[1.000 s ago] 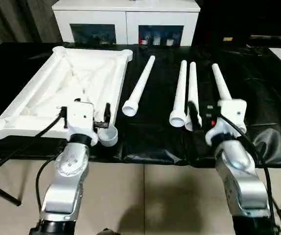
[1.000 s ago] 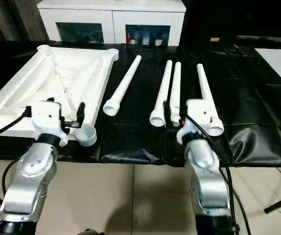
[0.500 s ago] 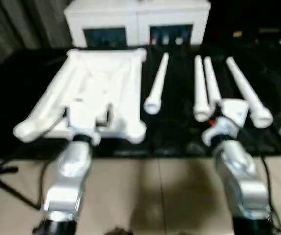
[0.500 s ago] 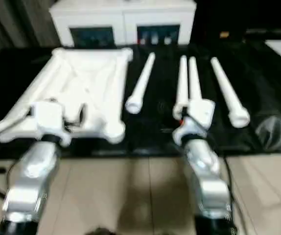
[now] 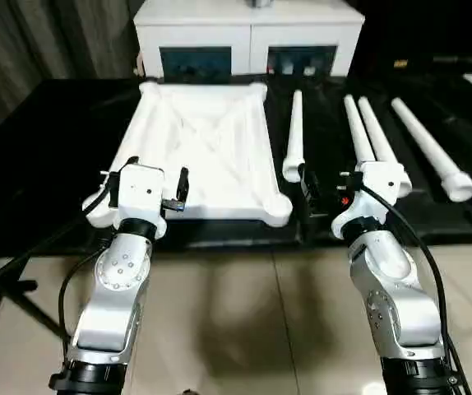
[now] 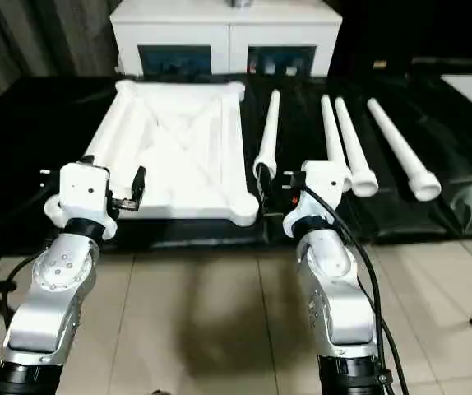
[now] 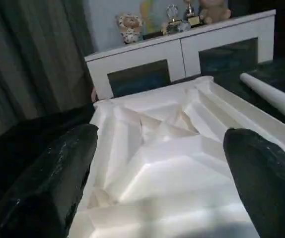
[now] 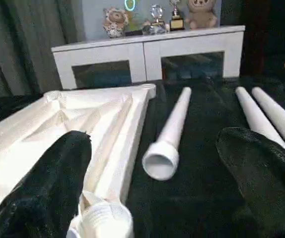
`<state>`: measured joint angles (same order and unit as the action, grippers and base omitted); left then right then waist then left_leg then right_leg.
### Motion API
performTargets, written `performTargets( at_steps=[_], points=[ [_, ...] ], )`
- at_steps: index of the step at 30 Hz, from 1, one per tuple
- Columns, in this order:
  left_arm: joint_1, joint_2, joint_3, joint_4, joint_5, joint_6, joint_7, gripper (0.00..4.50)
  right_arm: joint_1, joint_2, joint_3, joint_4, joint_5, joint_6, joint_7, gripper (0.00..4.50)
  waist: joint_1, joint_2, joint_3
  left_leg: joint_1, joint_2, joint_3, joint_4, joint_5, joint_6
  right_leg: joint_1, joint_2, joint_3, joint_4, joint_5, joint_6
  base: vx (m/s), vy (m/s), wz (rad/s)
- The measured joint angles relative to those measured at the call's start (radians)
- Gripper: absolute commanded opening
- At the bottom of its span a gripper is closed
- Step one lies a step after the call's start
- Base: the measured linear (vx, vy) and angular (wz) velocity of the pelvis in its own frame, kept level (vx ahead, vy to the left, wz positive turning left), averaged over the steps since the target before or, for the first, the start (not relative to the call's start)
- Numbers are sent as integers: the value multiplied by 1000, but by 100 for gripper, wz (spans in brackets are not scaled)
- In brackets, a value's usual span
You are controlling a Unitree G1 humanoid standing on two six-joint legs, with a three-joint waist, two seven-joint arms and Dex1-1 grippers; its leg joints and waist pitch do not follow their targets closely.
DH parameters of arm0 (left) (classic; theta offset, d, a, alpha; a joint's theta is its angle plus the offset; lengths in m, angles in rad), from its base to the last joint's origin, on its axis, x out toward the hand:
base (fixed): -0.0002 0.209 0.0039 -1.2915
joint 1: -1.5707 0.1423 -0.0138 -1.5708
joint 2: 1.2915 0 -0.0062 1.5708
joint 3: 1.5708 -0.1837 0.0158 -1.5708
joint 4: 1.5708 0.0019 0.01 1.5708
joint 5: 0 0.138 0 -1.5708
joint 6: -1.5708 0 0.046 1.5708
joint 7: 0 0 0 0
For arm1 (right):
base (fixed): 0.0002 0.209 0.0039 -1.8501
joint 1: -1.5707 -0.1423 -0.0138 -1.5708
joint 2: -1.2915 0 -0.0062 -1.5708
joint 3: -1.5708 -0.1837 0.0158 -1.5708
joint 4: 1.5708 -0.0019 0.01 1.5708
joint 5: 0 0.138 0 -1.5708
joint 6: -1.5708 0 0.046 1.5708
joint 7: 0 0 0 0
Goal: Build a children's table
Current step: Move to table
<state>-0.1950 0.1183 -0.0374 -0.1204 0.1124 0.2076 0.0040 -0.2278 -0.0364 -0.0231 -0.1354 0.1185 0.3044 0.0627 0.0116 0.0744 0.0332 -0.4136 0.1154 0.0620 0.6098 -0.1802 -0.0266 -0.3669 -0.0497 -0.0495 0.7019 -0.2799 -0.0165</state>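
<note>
Fingers of both grippers are spread wide, empty. Nearest the right gripper [image 8: 147, 198], a long tapered white tube leg [image 8: 168, 135] lies lengthwise toward the black surface's far edge, beside the white plastic ribbed tabletop [image 5: 203, 148].

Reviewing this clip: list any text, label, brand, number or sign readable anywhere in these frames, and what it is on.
None can be read.
The tabletop and the four legs are plain white, with no print showing.
The trophies and figurines on the white cabinet may carry plaques, too small to read.
A small yellow item at the far right of the black-covered table is too small to tell.
</note>
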Motion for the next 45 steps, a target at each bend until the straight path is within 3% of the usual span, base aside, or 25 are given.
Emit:
performTargets(
  at_steps=[3,4,6,8,9,10,11,12,13,15,17,18,19,20,22,24,28,33,37,38,40,41,43,44,45],
  points=[
    [-4,-11,1,10,0,0,2,450,2,-13,-8,4,-5,0,-2,448,4,-25,2,-6,-5,0,-3,-9,16,1,4,-2,-28,-4,-12,-103,-246,-2],
    [-9,-19,-12,12,0,0,1,450,3,-16,-16,5,-6,0,-6,448,9,-30,4,-19,2,21,75,-51,81,3,9,-8,-36,4,-26,-82,-244,0],
    [-14,-27,-23,11,0,0,0,450,3,-26,-35,4,-9,-2,-16,448,11,-48,3,-18,-18,60,211,-81,110,2,14,-21,-49,18,-47,-77,-234,-4],
    [-24,-27,-23,11,0,0,0,450,3,-28,-45,4,-12,-2,-20,448,3,-33,-4,16,-32,65,176,-95,126,-3,44,-49,-72,37,-62,-73,-191,-1],
    [-29,-27,-23,11,1,0,1,450,3,-30,-47,4,-15,0,-24,448,-2,-9,-9,38,-18,57,108,-162,112,-7,76,-76,-98,52,-60,-80,-168,16],
    [-28,-25,-22,15,1,1,1,450,4,-33,-46,6,-18,1,-26,448,-3,-2,-6,39,6,44,90,-141,51,2,86,-100,-118,65,-60,-76,-160,28],
    [-27,-22,-21,20,1,2,1,450,2,-35,-41,6,-27,1,-29,448,-24,9,-6,30,4,11,85,-129,40,-18,78,-107,-59,21,-19,-76,-160,28],
    [-28,-19,-17,21,1,3,1,450,3,-34,-26,6,-35,2,-31,448,-35,14,-8,19,-1,-21,83,-115,34,-46,59,-79,76,-20,-5,-58,-127,49],
    [-33,-19,-16,21,1,2,1,450,2,-31,-26,6,-36,2,-34,448,-34,16,-9,12,-3,-48,83,-108,25,-55,50,-43,121,-32,-14,-63,-147,59],
    [-37,-22,-6,20,-2,4,2,450,-1,-14,-33,5,-28,2,-42,448,-20,11,-10,-5,-7,-85,71,-83,-8,-54,7,6,100,-47,-24,-77,-185,52],
    [-35,-31,16,20,-12,9,7,450,-2,-6,-28,5,-25,5,-42,448,9,-16,-11,-5,-12,-77,55,-67,-26,-40,-31,41,8,-35,-35,-96,-283,15],
    [-33,-42,27,23,-22,13,11,450,2,-16,-30,7,-26,12,-43,448,26,-20,-6,-9,-13,-72,56,-60,5,-38,-35,39,8,-19,41,-87,-311,-1],
    [-33,-56,28,24,-26,15,12,450,8,-26,-33,11,-30,18,-44,448,44,-26,-2,-18,-7,-49,81,-68,100,-36,-28,36,4,-12,39,-82,-303,4],
    [-33,-65,14,25,-31,16,11,450,9,-32,-41,15,-33,21,-45,448,55,-27,-1,-16,-12,-18,113,-75,115,-32,-25,35,-2,-6,27,-82,-303,4],
    [-50,-61,9,24,-32,30,11,450,2,-40,-45,9,-37,20,-38,448,61,-24,-2,22,-37,23,76,-65,87,-30,-5,32,-22,14,30,-90,-240,-8],
    [-69,-60,20,19,-43,30,11,450,2,-33,-33,3,-38,20,-32,448,59,-14,0,45,-31,25,20,-71,26,-31,19,19,-41,30,12,-99,-184,-7],
    [-68,-57,27,19,-45,31,11,450,2,-17,-11,-1,-37,19,-31,448,41,-4,6,54,2,40,-4,-52,-15,-22,29,-3,-72,49,-3,-66,-80,2],
    [-69,-49,42,17,-45,34,11,450,1,-16,-6,-3,-37,19,-27,448,1,13,38,111,30,55,-16,-63,-27,42,20,-49,-106,37,-3,0,0,0],
    [-69,-48,49,17,-46,36,11,450,0,-19,-10,-11,-38,18,-25,448,-26,-16,43,141,13,69,-16,-80,-37,64,-11,-25,-48,-7,3,43,-18,-3],
    [-71,-52,41,17,-46,38,11,450,2,-23,-10,-11,-38,18,-24,448,-20,-13,41,125,10,62,10,-108,7,69,-3,-21,-58,-10,0,107,-45,-6],
    [-78,-62,16,17,-46,39,10,450,3,-45,-22,-9,-43,17,-24,448,-8,-12,36,63,-13,42,128,-127,49,73,-1,-3,-63,-17,0,135,-23,2],
    [-77,-60,19,17,-46,40,10,450,2,-49,-21,-9,-48,17,-21,448,-3,-9,32,39,-19,37,138,-124,52,76,3,4,-69,-20,3,137,-11,4],
    [-77,-57,22,17,-44,41,10,450,2,-48,-14,-8,-51,17,-14,448,14,23,19,4,1,32,51,-95,88,97,29,-10,-92,-25,2,166,45,6],
    [-78,-54,23,15,-44,41,11,450,-2,-46,-9,-9,-50,17,-11,448,17,51,13,12,20,25,13,-44,70,109,44,-28,-93,-35,5,187,71,7],
    [-71,-45,35,15,-43,42,11,450,-2,-36,0,-7,-51,17,-7,448,7,54,18,24,14,-9,21,-20,19,125,39,-54,-80,-57,15,199,101,4]
  ],
)
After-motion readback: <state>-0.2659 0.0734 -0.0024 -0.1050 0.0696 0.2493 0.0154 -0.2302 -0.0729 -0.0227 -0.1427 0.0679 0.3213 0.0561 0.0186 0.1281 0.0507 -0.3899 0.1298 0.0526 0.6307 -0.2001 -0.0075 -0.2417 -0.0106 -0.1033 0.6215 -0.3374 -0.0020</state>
